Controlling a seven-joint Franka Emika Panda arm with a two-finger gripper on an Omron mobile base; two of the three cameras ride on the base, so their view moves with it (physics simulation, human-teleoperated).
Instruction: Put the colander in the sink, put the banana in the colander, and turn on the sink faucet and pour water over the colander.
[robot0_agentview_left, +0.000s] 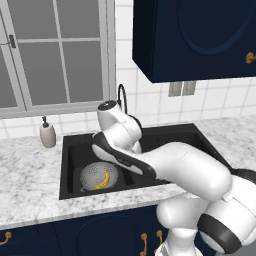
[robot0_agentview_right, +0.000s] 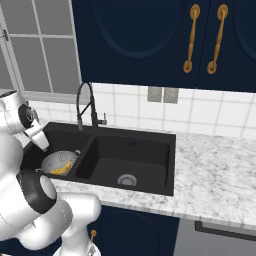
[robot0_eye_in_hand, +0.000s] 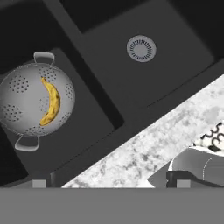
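The silver colander (robot0_agentview_left: 95, 175) (robot0_agentview_right: 56, 160) (robot0_eye_in_hand: 22, 107) sits upright in the left basin of the black sink (robot0_agentview_left: 71, 157) (robot0_agentview_right: 135, 150) (robot0_eye_in_hand: 105, 70). Inside it lies the yellow banana (robot0_agentview_left: 103, 179) (robot0_agentview_right: 60, 170) (robot0_eye_in_hand: 51, 101). The black gooseneck faucet (robot0_agentview_left: 122, 97) (robot0_agentview_right: 86, 106) stands behind the divider between the basins, and no water stream runs from its spout. My gripper (robot0_eye_in_hand: 108, 183) hangs open and empty above the sink's front edge, its tips far apart. In the hand view the colander is off to the left.
A beige soap dispenser (robot0_agentview_left: 47, 134) stands on the marble counter (robot0_agentview_left: 30, 195) (robot0_agentview_right: 220, 170) (robot0_eye_in_hand: 144, 148) left of the sink. The right basin holds a round silver drain (robot0_agentview_right: 127, 179) (robot0_eye_in_hand: 141, 48). Dark blue wall cabinets (robot0_agentview_left: 195, 37) (robot0_agentview_right: 150, 40) hang overhead.
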